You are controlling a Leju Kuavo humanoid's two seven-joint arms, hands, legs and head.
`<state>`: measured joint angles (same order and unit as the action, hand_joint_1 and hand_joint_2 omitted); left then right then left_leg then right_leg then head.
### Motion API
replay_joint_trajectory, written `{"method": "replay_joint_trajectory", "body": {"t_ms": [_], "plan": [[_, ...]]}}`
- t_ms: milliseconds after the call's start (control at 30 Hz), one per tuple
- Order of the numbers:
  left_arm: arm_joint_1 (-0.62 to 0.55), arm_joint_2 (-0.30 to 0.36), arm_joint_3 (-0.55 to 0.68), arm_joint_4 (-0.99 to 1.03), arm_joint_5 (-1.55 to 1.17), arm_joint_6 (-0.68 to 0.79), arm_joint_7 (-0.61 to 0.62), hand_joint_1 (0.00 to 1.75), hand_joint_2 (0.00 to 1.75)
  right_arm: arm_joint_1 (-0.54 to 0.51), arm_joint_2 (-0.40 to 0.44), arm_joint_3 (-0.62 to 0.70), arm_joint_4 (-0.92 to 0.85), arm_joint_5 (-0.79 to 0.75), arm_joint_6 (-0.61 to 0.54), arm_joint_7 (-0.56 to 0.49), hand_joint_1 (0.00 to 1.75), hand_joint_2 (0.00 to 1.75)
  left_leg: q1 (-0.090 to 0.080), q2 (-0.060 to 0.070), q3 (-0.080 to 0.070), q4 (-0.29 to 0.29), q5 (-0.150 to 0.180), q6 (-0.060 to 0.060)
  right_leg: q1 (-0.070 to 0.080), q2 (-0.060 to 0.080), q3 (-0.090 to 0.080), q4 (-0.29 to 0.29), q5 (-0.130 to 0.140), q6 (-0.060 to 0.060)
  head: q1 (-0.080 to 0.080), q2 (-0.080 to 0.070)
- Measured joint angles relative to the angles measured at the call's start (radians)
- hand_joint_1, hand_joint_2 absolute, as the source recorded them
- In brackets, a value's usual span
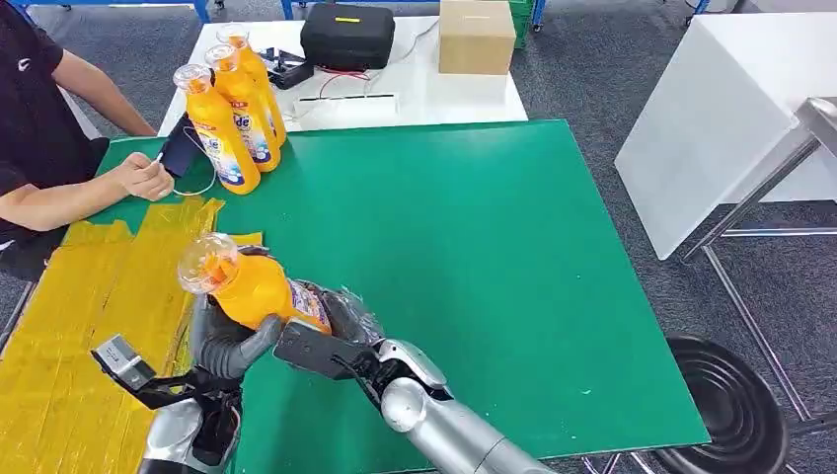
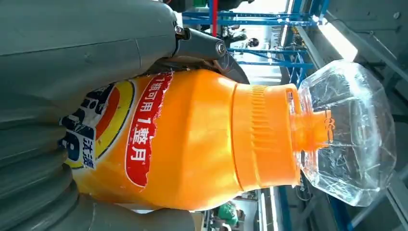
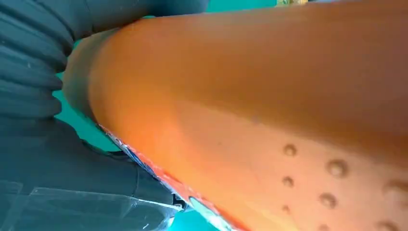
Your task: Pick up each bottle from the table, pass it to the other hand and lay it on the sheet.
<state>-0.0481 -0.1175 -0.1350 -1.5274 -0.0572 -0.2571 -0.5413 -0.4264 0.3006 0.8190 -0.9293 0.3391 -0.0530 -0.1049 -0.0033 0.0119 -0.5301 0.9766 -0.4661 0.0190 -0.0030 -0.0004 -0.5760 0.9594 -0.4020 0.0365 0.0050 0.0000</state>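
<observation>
Both the left hand (image 1: 232,346) and right hand (image 1: 321,341) grasp one orange bottle (image 1: 252,286), tilted above the table's (image 1: 474,257) near-left area beside the yellow sheet (image 1: 89,296).

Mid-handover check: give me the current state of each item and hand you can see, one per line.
held bottle: off the table, tilted, clear cap toward the yellow sheet, both hands on it
left hand: grips the bottle from below
right hand: grips the bottle's base end
three bottles: upright, clustered at the table's far left
yellow sheet: flat, bare
person's hand: rests on the table
</observation>
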Motion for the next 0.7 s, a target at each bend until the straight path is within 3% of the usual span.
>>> {"method": "replay_joint_trajectory", "body": {"t_ms": [33,67,233,433,700], "plan": [[-0.001,0.001,-0.001,0.001,-0.011,0.009,-0.003,1.75,1.75,0.000,0.000,0.000,0.001,0.005,-0.003,0.000,0.00,1.75,0.000,0.000,0.000,0.000,0.000,0.000,0.000,0.000,0.000,0.000,0.000,0.000,0.000,0.000],[-0.003,0.002,-0.003,0.002,-0.043,0.039,-0.009,1.75,1.75,0.000,0.000,0.000,0.001,0.015,-0.018,0.000,0.00,0.00,0.000,0.000,0.000,0.000,0.000,0.000,0.000,0.000,0.000,0.000,0.000,0.000,0.000,0.000],[-0.009,0.013,0.009,-0.001,-0.306,0.346,-0.023,1.75,1.75,0.029,-0.030,-0.016,-0.050,0.047,-0.106,-0.002,0.00,0.00,0.000,0.000,0.000,0.000,0.000,0.000,0.000,0.000,0.000,0.000,0.000,0.000,-0.001,0.000],[0.000,0.065,0.092,0.007,-0.721,0.832,0.022,1.75,1.75,0.101,-0.127,-0.106,-0.242,0.027,-0.098,-0.043,0.00,0.00,0.000,0.000,0.000,0.000,0.000,0.000,0.000,0.000,0.000,0.000,0.000,0.000,0.000,0.000],[0.029,0.106,0.188,0.048,-0.943,0.947,0.116,1.75,1.75,0.157,-0.198,-0.136,-0.409,0.020,-0.093,-0.056,0.00,0.00,0.000,0.000,-0.001,0.000,0.000,0.000,0.000,0.000,-0.001,0.000,0.000,0.000,0.000,0.000]]}}
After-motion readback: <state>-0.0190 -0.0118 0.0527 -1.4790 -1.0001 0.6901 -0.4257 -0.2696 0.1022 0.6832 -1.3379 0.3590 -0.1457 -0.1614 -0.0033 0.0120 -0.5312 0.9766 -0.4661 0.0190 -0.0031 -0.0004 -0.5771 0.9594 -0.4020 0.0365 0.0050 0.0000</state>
